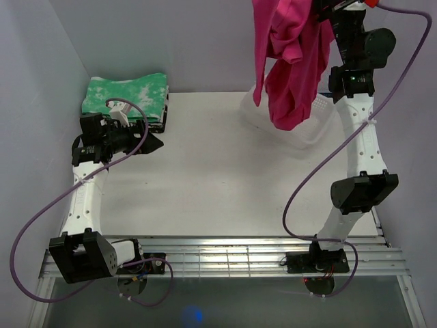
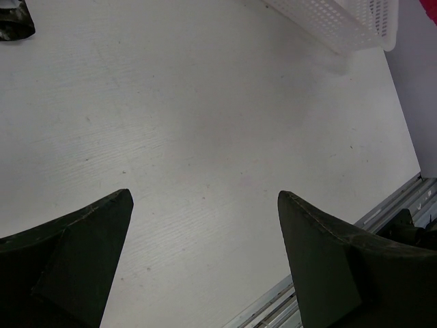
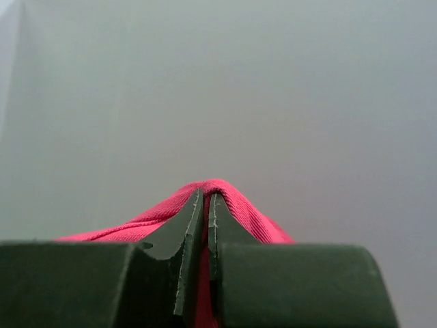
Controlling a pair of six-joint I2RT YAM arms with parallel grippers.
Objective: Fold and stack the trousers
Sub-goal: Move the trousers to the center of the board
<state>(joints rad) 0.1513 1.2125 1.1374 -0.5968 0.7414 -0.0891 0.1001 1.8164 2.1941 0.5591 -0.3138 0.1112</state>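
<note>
Folding and stacking are both yet to do: the trousers [image 1: 290,61] hang bunched above the white basket [image 1: 313,135], pinched in the closed right claw [image 3: 206,198], while the left claw [image 2: 205,197] gapes wide and empty, well left of that basket

No text, label, brand, number or sign can be read in any of the 3 views.
</note>
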